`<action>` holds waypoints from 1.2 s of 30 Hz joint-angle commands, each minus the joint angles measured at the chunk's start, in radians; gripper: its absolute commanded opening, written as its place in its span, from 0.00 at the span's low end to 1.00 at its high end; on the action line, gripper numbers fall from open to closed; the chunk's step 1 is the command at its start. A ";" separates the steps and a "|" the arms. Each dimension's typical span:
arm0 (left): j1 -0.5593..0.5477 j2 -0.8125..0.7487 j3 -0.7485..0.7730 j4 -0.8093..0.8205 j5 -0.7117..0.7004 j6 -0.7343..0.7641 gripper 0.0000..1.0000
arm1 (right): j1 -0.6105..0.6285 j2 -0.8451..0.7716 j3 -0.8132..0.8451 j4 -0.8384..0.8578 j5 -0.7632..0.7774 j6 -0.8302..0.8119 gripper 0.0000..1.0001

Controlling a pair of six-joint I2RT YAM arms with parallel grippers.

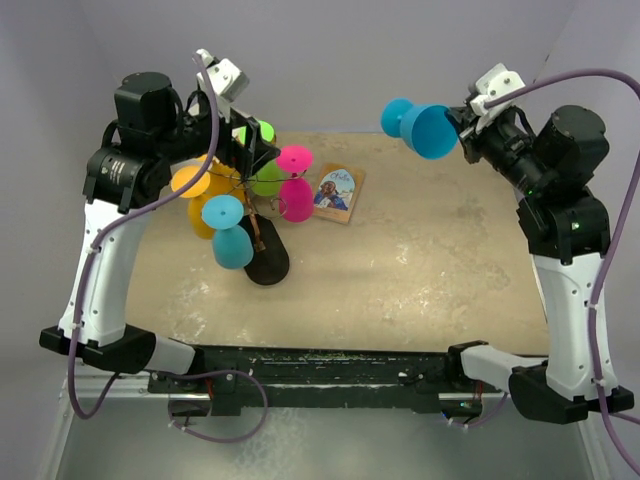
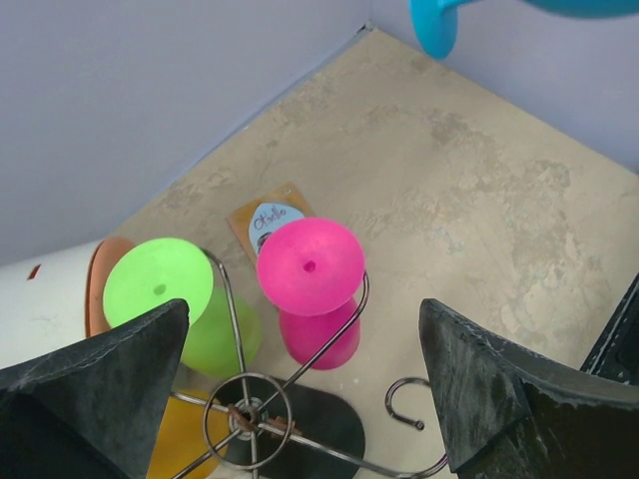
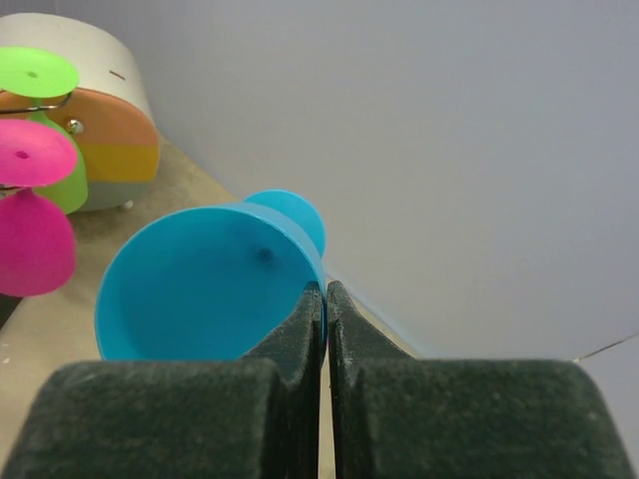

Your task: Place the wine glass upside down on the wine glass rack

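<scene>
Wine glass [image 3: 200,289] clamped in right end effector [image 3: 325,295]; left end effector [image 2: 305,303] released; beige table [image 1: 430,260], grey walls [image 1: 330,60].

A mottled beige worktop [image 1: 430,250] lay under pale lilac-grey walls [image 1: 330,60]. Flat on it rested a small tan card [image 1: 337,192] bearing a blue oval picture, just to the right of a pink glass [image 1: 296,198]. That glass was upside down, with its round foot uppermost. A lime-green glass [image 1: 266,178] was inverted close beside it on the left. A light blue glass [image 1: 232,245] was also inverted, nearer the front. Behind the green one, at the foot of the wall, sat a white cylinder [image 3: 70,50] whose visible face was banded orange and yellow.
</scene>
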 commanded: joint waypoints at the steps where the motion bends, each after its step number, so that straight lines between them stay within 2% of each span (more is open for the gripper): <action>1: -0.016 0.022 0.048 0.094 0.012 -0.134 1.00 | -0.005 -0.056 0.002 0.081 -0.103 -0.064 0.00; 7: -0.016 0.009 0.051 0.112 0.038 -0.190 1.00 | -0.005 -0.124 -0.061 0.233 -0.169 -0.084 0.00; 13: -0.015 -0.015 0.011 0.151 0.094 -0.277 0.96 | -0.005 -0.183 -0.129 0.392 -0.326 -0.073 0.00; 18: -0.036 0.000 0.016 0.185 0.140 -0.323 0.94 | -0.005 -0.164 -0.132 0.421 -0.349 -0.027 0.00; 23: -0.098 0.041 0.053 0.195 0.111 -0.317 0.94 | -0.003 -0.144 -0.139 0.457 -0.350 0.000 0.00; 30: -0.170 0.129 0.137 0.220 0.067 -0.330 0.94 | 0.003 -0.155 -0.155 0.444 -0.384 -0.029 0.00; 36: -0.192 0.160 0.112 0.325 0.080 -0.349 0.90 | 0.009 -0.169 -0.165 0.380 -0.420 -0.080 0.00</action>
